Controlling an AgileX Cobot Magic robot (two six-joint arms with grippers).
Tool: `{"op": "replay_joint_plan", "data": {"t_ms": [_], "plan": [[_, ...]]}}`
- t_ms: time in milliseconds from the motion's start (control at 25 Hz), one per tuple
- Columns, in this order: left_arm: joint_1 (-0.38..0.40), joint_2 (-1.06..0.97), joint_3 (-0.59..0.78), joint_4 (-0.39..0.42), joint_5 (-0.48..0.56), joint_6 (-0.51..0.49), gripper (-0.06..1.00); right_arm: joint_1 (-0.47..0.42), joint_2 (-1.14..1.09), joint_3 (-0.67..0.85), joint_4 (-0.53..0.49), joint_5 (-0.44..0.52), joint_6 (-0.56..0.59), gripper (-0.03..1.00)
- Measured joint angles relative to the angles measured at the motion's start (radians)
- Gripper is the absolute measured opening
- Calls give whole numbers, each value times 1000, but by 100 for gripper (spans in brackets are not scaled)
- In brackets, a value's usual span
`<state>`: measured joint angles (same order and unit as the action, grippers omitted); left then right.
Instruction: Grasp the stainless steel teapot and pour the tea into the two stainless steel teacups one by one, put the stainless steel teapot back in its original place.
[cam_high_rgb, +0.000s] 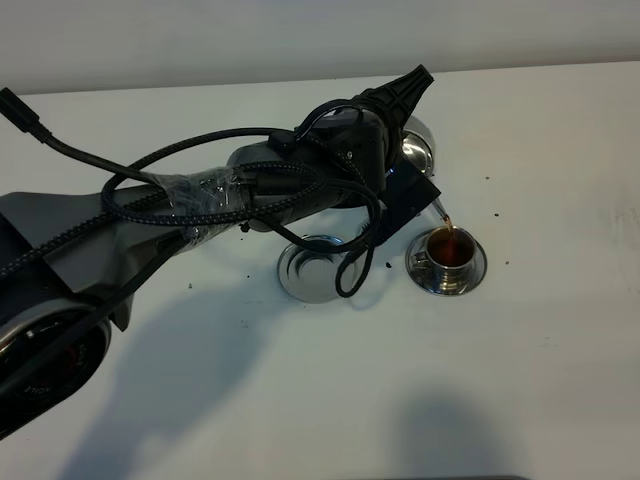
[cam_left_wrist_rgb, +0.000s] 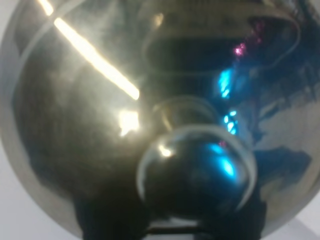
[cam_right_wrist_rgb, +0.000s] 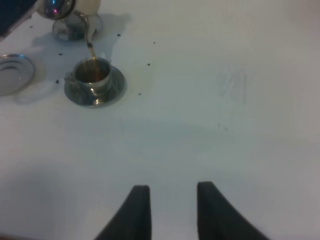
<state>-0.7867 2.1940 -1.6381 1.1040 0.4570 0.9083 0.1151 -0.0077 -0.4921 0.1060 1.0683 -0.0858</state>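
Shiny conical steel teapot (cam_right_wrist_rgb: 59, 7) is tilted above the front small cylindrical steel teacup (cam_high_rgb: 447, 271), spout over its rim, tea (cam_high_rgb: 452, 248) in it. That cup sits on a round steel saucer (cam_high_rgb: 479, 262). Second steel teacup (cam_high_rgb: 418, 148) is just behind, partly hidden. Empty round steel saucer (cam_high_rgb: 312, 268) is left of the front cup, not touching. All on the white table (cam_high_rgb: 500, 380).

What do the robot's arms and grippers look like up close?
The left arm is dark grey and black, with braided black cables looping along it, bound by clear plastic wrap, and a ribbed black cone near its end. The right gripper shows two plain black fingers narrowing to blunt tips.
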Motion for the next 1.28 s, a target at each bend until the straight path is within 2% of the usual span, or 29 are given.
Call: {"op": "replay_joint_plan", "data": {"t_ms": [240, 400, 760, 840, 1000, 1280], "plan": [[0, 0, 0, -112, 66, 0, 22, 0, 0, 0, 0, 0, 0, 22], [0, 0, 0, -153, 117, -13, 22, 0, 0, 0, 0, 0, 0, 22], [0, -21, 0, -262, 168, -247, 22, 0, 0, 0, 0, 0, 0, 22], [0, -42, 0, -318, 181, -264, 22, 0, 0, 0, 0, 0, 0, 22], [0, -94, 0, -497, 260, -278, 22, 0, 0, 0, 0, 0, 0, 22], [0, -154, 0, -882, 476, -300, 22, 0, 0, 0, 0, 0, 0, 22]]}}
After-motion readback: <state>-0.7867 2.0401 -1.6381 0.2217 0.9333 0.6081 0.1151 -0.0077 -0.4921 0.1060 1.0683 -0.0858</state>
